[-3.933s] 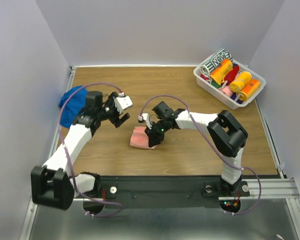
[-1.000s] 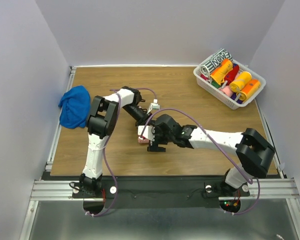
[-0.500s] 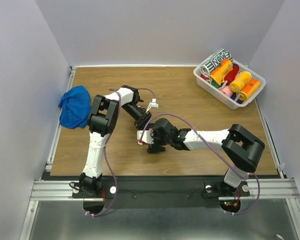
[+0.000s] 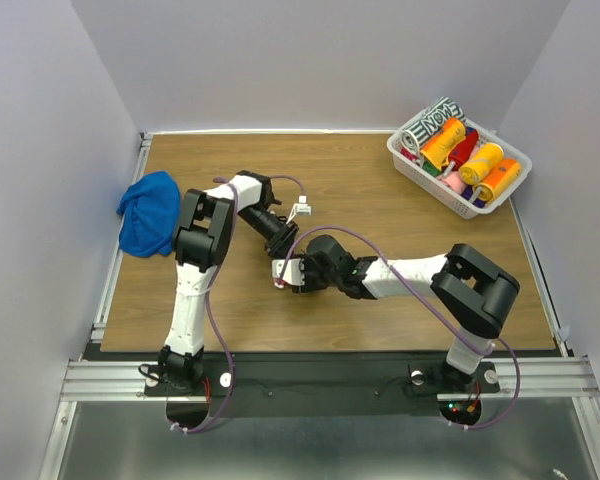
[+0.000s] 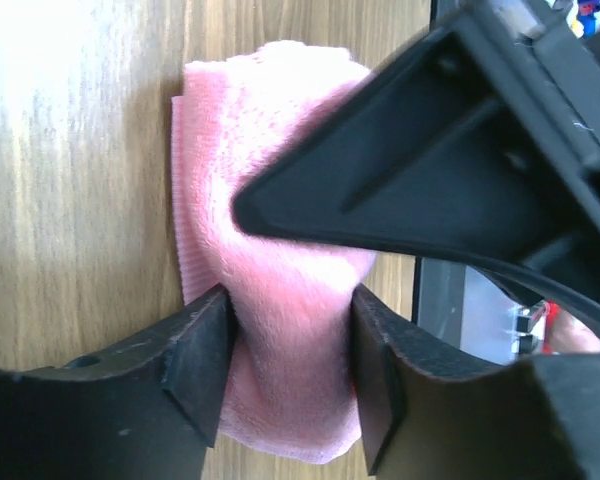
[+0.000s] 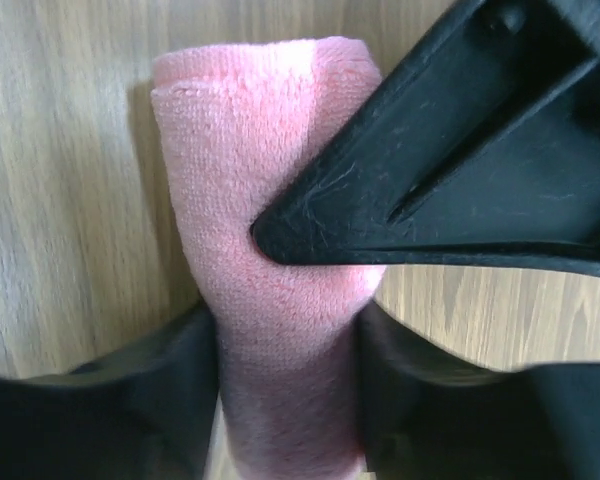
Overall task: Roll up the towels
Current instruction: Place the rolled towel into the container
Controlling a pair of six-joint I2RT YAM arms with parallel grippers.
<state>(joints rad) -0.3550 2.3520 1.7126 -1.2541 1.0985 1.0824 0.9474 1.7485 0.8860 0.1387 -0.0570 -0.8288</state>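
The pink towel (image 5: pixel 270 210) lies as a tight roll on the wooden tabletop (image 4: pixel 380 190), a little left of the middle, almost hidden from above by the two hands that meet over it. The left hand (image 5: pixel 290 330) grips it from one end: its fingers (image 5: pixel 195 365) press into both sides of the roll and pinch the cloth to a waist. The right hand (image 6: pixel 285 340) comes from the opposite end and holds the same roll, a finger flush against each side. In each wrist view one finger of the other hand lies slantwise across the top of the roll. The blue towel (image 4: pixel 148 212) sits crumpled at the left edge of the tabletop, well apart. A white basket (image 4: pixel 427 178) of towel rolls (image 4: pixel 443 143) stands in the far right corner
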